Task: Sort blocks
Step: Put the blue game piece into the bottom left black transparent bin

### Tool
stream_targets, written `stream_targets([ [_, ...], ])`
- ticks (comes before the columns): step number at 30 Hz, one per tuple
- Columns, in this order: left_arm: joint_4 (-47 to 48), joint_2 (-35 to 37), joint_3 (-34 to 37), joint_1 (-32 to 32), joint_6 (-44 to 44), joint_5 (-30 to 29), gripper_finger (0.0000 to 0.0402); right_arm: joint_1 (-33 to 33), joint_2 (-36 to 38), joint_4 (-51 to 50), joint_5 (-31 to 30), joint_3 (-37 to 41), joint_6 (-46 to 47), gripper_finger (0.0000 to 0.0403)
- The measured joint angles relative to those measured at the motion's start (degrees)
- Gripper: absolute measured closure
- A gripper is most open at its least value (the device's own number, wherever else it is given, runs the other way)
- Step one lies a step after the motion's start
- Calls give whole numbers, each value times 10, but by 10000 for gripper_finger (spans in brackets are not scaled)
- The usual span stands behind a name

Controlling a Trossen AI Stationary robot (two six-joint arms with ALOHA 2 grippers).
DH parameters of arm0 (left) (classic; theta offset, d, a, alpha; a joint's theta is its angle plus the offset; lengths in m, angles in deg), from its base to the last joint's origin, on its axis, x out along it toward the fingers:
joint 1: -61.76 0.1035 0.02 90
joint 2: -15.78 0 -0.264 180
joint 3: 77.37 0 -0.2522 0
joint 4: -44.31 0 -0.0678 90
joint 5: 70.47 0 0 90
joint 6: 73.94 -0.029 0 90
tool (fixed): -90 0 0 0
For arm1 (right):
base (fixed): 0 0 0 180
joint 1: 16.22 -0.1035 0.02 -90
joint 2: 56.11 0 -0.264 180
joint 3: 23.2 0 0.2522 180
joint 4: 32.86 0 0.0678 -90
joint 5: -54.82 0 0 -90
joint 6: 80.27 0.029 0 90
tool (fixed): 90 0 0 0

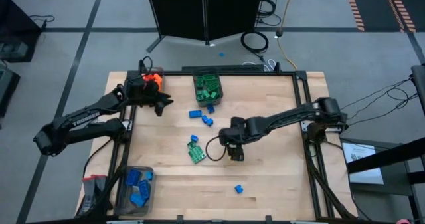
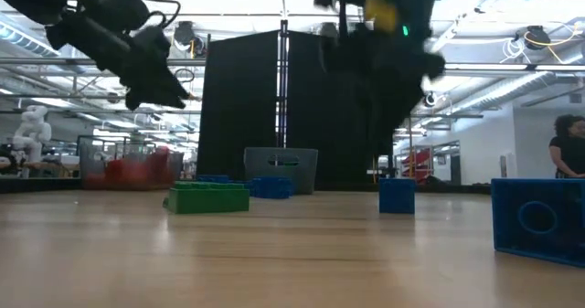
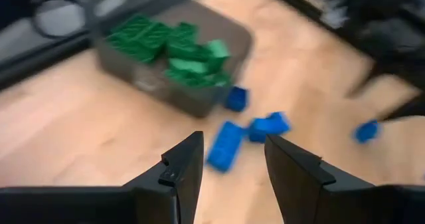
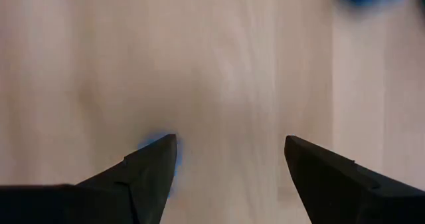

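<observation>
Left gripper (image 1: 161, 106): it is seen near the far left corner of the wooden table (image 1: 265, 177), just beside the bin of orange blocks (image 1: 152, 78). The fingers (image 3: 182, 167) are parted with a clear gap, and nothing is held between them.
Right gripper (image 1: 236, 155): it is held over the middle of the table, pointed down at bare wood. The jaws are spread wide and empty in the right wrist view; a blue blur is seen at one fingertip (image 4: 159, 159), but what it is cannot be told.
Green blocks in bin (image 1: 207, 86): a dark bin at the far edge of the table is filled with green bricks.
Blue blocks in bin (image 1: 137, 187): several blue bricks are collected in a bin at the near left corner.
Loose blue blocks (image 1: 201, 115): a small group lies on the wood just beside the green bin, between the two grippers.
Loose green block (image 1: 196, 155): a flat green piece lies near the table centre, touching a small blue brick (image 1: 194, 139) on its far side, just left of the right gripper.
Single blue block (image 1: 238, 189): it lies alone toward the near edge, well apart from the others.
Person (image 2: 569, 143): one is seen in the low view, far in the room at the right.
</observation>
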State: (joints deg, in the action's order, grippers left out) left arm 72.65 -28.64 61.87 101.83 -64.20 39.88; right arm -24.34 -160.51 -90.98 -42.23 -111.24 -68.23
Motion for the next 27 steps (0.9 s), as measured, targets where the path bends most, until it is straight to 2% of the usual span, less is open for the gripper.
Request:
stream_targets([
  [3, 4, 20, 0, -26, 18, 24, 242, 1, -32, -33, 16, 0, 35, 128],
  [8, 1, 57, 0, -67, 20, 34, 242, -3, -68, -25, 71, 0, 38, 128],
  [13, 2, 88, 0, -92, 21, 34, 242, -2, -66, -20, 85, 0, 38, 128],
  [17, 3, 105, 0, -104, 48, 34, 242, -2, -31, -23, 87, -5, 45, 129],
  [22, 20, 127, 0, -133, 65, 43, 242, -49, 11, 1, 87, -6, 51, 129],
  [27, 23, 145, 0, -174, 65, 65, 242, -104, -2, 42, 84, -6, 9, 129],
])
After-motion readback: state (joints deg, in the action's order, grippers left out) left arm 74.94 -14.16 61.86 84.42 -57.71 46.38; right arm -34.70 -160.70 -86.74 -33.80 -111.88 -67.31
